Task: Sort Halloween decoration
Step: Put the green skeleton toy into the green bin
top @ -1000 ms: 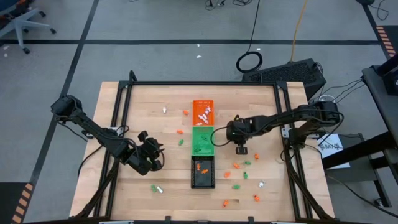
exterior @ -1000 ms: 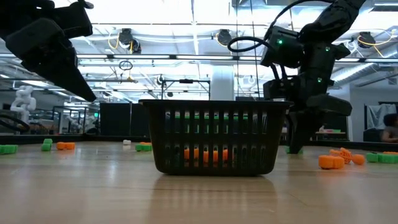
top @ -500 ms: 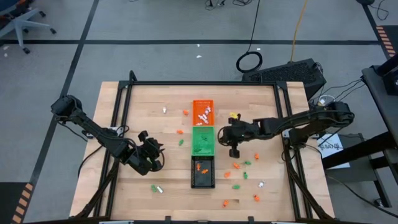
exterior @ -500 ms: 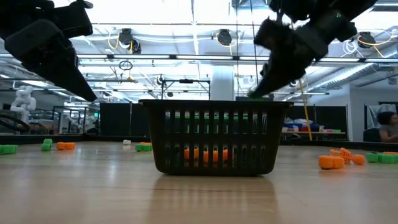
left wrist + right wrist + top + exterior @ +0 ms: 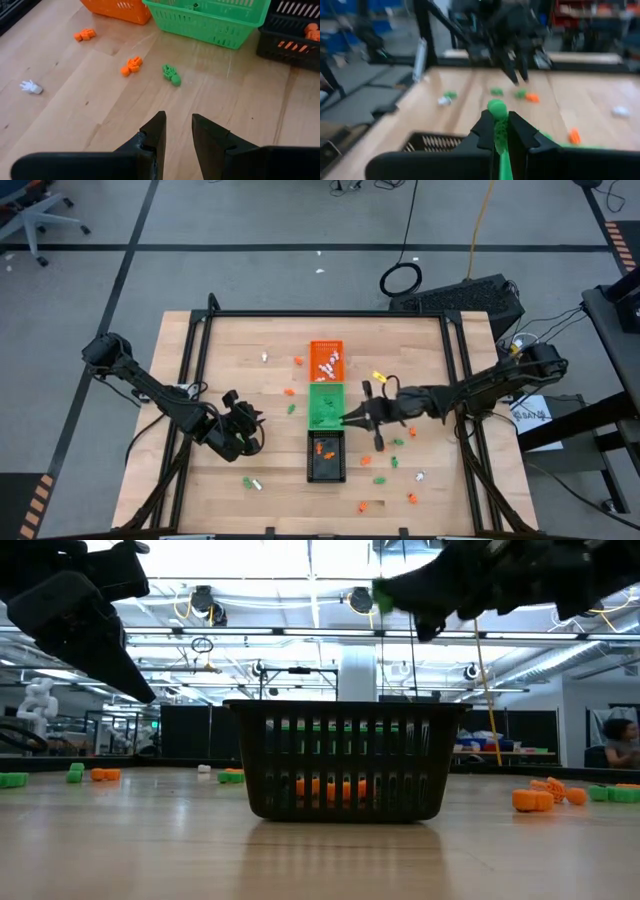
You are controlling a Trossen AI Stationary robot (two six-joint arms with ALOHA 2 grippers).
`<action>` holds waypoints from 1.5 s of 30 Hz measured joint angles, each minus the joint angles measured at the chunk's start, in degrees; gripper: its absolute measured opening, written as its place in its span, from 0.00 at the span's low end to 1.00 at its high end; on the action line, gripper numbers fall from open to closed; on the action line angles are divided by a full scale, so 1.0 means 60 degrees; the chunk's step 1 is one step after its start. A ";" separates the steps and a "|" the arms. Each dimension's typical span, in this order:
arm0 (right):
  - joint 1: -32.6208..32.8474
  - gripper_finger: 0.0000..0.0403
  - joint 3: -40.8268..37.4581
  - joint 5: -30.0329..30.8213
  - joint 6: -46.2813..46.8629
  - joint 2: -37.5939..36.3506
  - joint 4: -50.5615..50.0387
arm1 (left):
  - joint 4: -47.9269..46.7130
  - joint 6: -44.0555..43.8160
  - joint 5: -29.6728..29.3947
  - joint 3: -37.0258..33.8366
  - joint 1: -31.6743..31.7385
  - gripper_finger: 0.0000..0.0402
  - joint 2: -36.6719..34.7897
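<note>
Green trinket (image 5: 496, 108) pinched tight in the right gripper (image 5: 349, 418), hovering by the green tray's (image 5: 324, 405) edge. Some pieces already sit in the orange tray (image 5: 326, 359), green tray and black tray (image 5: 326, 459); plenty lie scattered on the table (image 5: 240, 350). Right arm stretched high toward the trays; left gripper (image 5: 177, 131) waits, fingers slightly parted, empty.

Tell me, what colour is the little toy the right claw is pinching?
Green. The right gripper is shut on a green trinket, clearest in the right wrist view.
</note>
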 joint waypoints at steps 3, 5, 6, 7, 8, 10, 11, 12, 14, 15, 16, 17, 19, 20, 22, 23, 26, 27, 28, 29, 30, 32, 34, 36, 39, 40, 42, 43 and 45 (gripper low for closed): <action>0.0235 0.01 -0.0340 0.0001 -0.0320 0.0000 0.1093 | 0.0051 -0.0008 -0.0004 0.0000 0.0000 0.23 0.0000; 0.0340 0.01 -0.0492 0.0011 -0.0429 -0.0004 0.1490 | 0.0103 -0.0006 -0.0004 0.0000 0.0000 0.23 0.0000; 0.0381 0.01 -0.0552 0.0027 -0.0467 -0.0004 0.1583 | 0.0170 -0.0001 -0.0004 0.0000 0.0000 0.23 0.0000; 0.0423 0.01 -0.0579 0.0074 -0.0515 -0.0004 0.1590 | 0.0212 0.0000 -0.0004 0.0000 0.0000 0.23 0.0000; 0.0485 0.01 -0.0598 0.0202 -0.0563 -0.0004 0.1595 | 0.0215 0.0000 -0.0011 0.0000 0.0000 0.23 0.0000; 0.0587 0.01 -0.0629 0.0269 -0.0691 -0.0004 0.1603 | 0.0211 -0.0006 -0.0036 0.0000 0.0000 0.23 0.0000; 0.0629 0.01 -0.0632 0.0266 -0.0752 -0.0004 0.1600 | 0.0211 -0.0007 -0.0036 0.0000 0.0000 0.23 0.0000; 0.0675 0.01 -0.0632 0.0266 -0.0793 0.0008 0.1605 | 0.0218 -0.0007 -0.0036 0.0000 0.0000 0.23 0.0000; 0.0773 0.01 -0.0636 0.0251 -0.0920 0.0092 0.1738 | 0.0227 -0.0007 -0.0040 0.0000 0.0000 0.23 0.0000; 0.0815 0.01 -0.0636 0.0248 -0.0997 0.0173 0.1852 | 0.0240 -0.0007 -0.0036 0.0000 0.0000 0.23 0.0000; 0.0848 0.01 -0.0636 0.0243 -0.1088 0.0251 0.1940 | 0.0269 -0.0007 -0.0040 0.0000 0.0000 0.23 0.0000; 0.0885 0.01 -0.0636 0.0236 -0.1149 0.0340 0.2022 | 0.0297 -0.0011 -0.0038 0.0000 0.0000 0.23 0.0000; 0.0898 0.01 -0.0636 0.0200 -0.1174 0.0548 0.2210 | 0.0371 -0.0005 -0.0036 0.0000 0.0000 0.23 0.0000; 0.0898 0.01 -0.0636 0.0200 -0.1160 0.0664 0.2294 | 0.0449 -0.0003 -0.0036 0.0000 0.0000 0.23 0.0000; 0.0898 0.01 -0.0636 0.0200 -0.1145 0.0883 0.2471 | 0.0505 -0.0009 -0.0038 0.0000 0.0000 0.23 0.0000; 0.0898 0.01 -0.0636 0.0200 -0.1142 0.0971 0.2582 | 0.0501 -0.0011 -0.0036 0.0000 0.0000 0.23 0.0000; 0.0898 0.02 -0.0636 0.0200 -0.1141 0.1116 0.2755 | 0.0547 -0.0011 -0.0036 0.0000 0.0000 0.23 0.0000; 0.0898 0.02 -0.0636 0.0200 -0.1141 0.1122 0.2745 | 0.0550 -0.0011 -0.0036 0.0000 0.0000 0.23 0.0000; 0.0898 0.03 -0.0636 0.0200 -0.1143 0.1122 0.2759 | 0.0550 -0.0011 -0.0036 0.0000 0.0000 0.23 0.0000; 0.0898 0.03 -0.0636 0.0200 -0.1154 0.1122 0.2779 | 0.0550 -0.0011 -0.0036 0.0000 0.0000 0.23 0.0000; 0.0898 0.03 -0.0636 0.0197 -0.1185 0.1122 0.2790 | 0.0550 -0.0011 -0.0036 0.0000 0.0000 0.23 0.0000; 0.0898 0.03 -0.0636 0.0200 -0.1289 0.1122 0.2787 | 0.0550 -0.0011 -0.0036 0.0000 0.0000 0.23 0.0000; 0.0898 0.03 -0.0636 0.0243 -0.1363 0.1122 0.2791 | 0.0550 -0.0014 -0.0036 0.0000 0.0000 0.23 0.0000; 0.0889 0.04 -0.0636 0.0554 -0.1354 0.1122 0.2787 | 0.0550 -0.0015 -0.0036 0.0000 0.0003 0.23 0.0000; 0.0870 0.04 -0.0636 0.1444 -0.1293 0.1122 0.2780 | 0.0550 -0.0006 -0.0036 0.0000 0.0000 0.23 0.0000; 0.0836 0.04 -0.0632 0.1517 -0.1308 0.1122 0.2780 | 0.0549 -0.0004 -0.0038 0.0000 0.0001 0.23 0.0000; 0.0748 0.04 -0.0616 0.1508 -0.1255 0.1122 0.2773 | 0.0548 -0.0004 -0.0121 0.0000 0.0000 0.23 0.0000; 0.0679 0.04 -0.0583 0.1508 -0.1123 0.1122 0.2723 | 0.0546 -0.0003 -0.0207 0.0000 0.0000 0.23 0.0000; 0.0530 0.04 -0.0392 0.1650 -0.0815 0.1140 0.2477 | 0.0550 0.0000 -0.0293 0.0000 0.0000 0.23 0.0000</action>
